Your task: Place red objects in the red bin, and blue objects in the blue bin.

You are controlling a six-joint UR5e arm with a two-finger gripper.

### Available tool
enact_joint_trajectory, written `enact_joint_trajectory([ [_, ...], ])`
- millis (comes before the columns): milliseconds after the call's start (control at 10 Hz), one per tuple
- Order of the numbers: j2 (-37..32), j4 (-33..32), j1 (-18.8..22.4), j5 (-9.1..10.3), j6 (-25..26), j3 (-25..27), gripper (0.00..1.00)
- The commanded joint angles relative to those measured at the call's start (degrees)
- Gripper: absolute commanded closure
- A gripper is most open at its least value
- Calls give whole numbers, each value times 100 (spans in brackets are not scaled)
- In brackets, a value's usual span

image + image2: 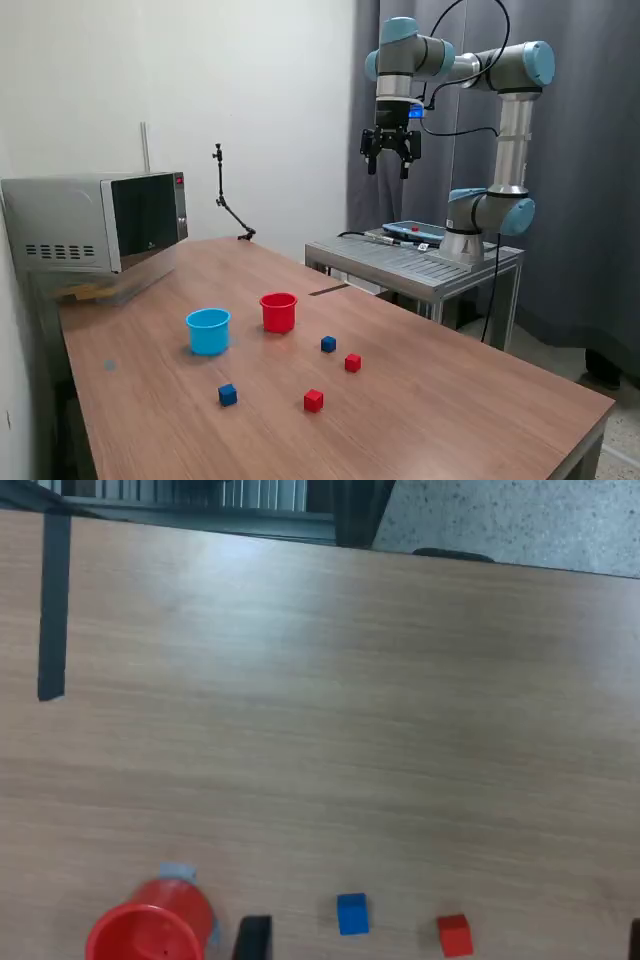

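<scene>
A: Noting positions. The two-finger gripper (391,158) is hanging high above the wooden table (480,390), fingers spread apart, carrying nothing.

B: Cups?

A: The small round red plastic cup (278,312) and the slightly wider light blue plastic cup (208,331) are standing upright near each other mid-table, blue toward the exterior view's left. Both look empty from here, though the angle is shallow.

B: Cubes?

A: All four are lying loose on the table, apart from one another. One small dark blue cube (328,344) is sitting just beside one small bright red cube (352,363), not touching. The second red cube (313,400) and the second blue cube (228,395) are resting closer to the near edge. The wrist view is catching the red cup, one blue cube (351,914) and one red cube (454,934).

B: So sorting is not yet begun. Advice for the first pick?

A: I'm judging that the close pair needs care: come straight down, centred on one cube, fingers aligned so neither one nudges its neighbour. Release low over the matching cup so the cube is not bouncing out.
</scene>
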Motion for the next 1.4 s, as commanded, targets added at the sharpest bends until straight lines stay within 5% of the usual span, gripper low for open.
enact_joint_trajectory([
  [0, -1, 0, 9, 0, 0, 2, 0],
  [1300, -1, -140, -35, 9, 9, 10, 0],
])
